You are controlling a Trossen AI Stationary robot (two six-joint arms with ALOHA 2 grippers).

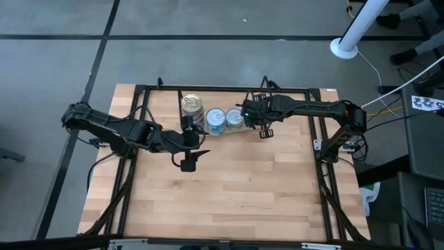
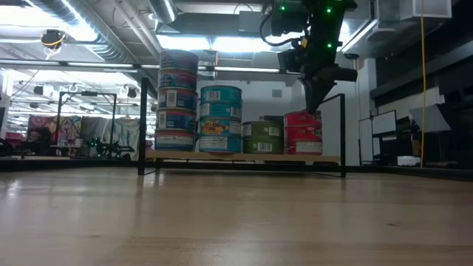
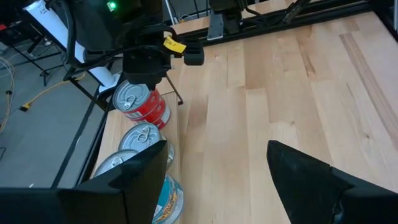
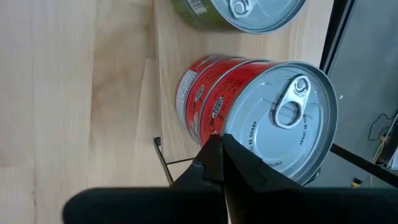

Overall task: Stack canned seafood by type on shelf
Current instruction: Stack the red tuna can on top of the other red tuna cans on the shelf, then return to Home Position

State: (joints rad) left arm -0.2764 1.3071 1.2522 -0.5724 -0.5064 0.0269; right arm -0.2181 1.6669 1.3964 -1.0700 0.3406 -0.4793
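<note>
- Right claw [image 4: 225, 163] pinched fully closed, holding nothing, poised just above the rim of the red tins [image 4: 249, 106] at one end of the shelf [image 2: 244, 157]
- Left claw [image 3: 214, 180] spread wide and empty, parked over bare bench [image 1: 243, 187] in front of the shelf, close beside the tins
- Canned seafood already sorted on the shelf in four columns: tallest blue-labelled stack [image 2: 176, 100], teal stack [image 2: 220, 118] beside it, green pair [image 2: 263, 138], then the red pair under the right claw
- No loose tins visible on the bench; task judged nearly or wholly finished
- Risk from here: closed tip close to the top red tin, so a sideways or downward drift could nudge it off its partner or off the shelf end
- Further risk: tall blue stack top-heavy, likely to topple if the light wire-framed shelf gets bumped
</note>
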